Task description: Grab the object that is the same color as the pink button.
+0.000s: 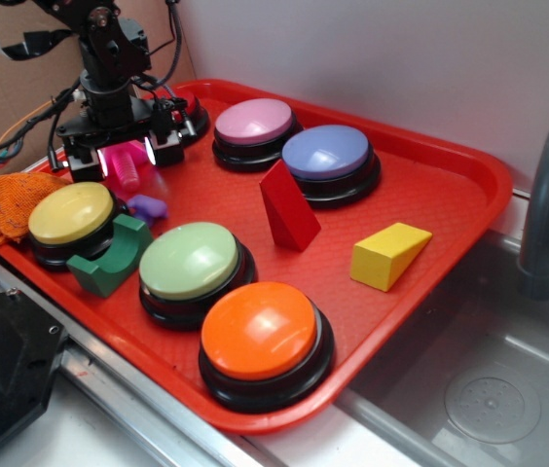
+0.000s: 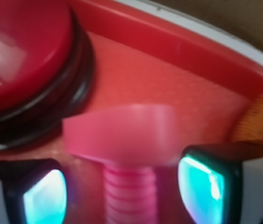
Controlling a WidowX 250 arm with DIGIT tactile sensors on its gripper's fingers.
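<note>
The black claw [image 1: 125, 154] hangs over the far left part of the red plastic tray [image 1: 469, 185], its two lit pads either side of the small bright pink plastic toy bolt [image 1: 126, 168], which is the only thing here matching the large round pale pink dome-topped button on its black base [image 1: 254, 121]. In the wrist view the bolt [image 2: 130, 161] sits squarely between the glowing pads [image 2: 45, 198], flat head away from the camera and ribbed shaft running back toward the wrist, so the jaws bracket the narrow shaft, probably the easier part to pinch. The pads do not press on it yet; a gap shows on each side. A dark red dome button [image 2: 19, 51] lies just beside the bolt's head, and a tiny purple piece [image 1: 147, 205] rests near the yellow dome button [image 1: 70, 212], so a straight approach keeps clear of both.
</note>
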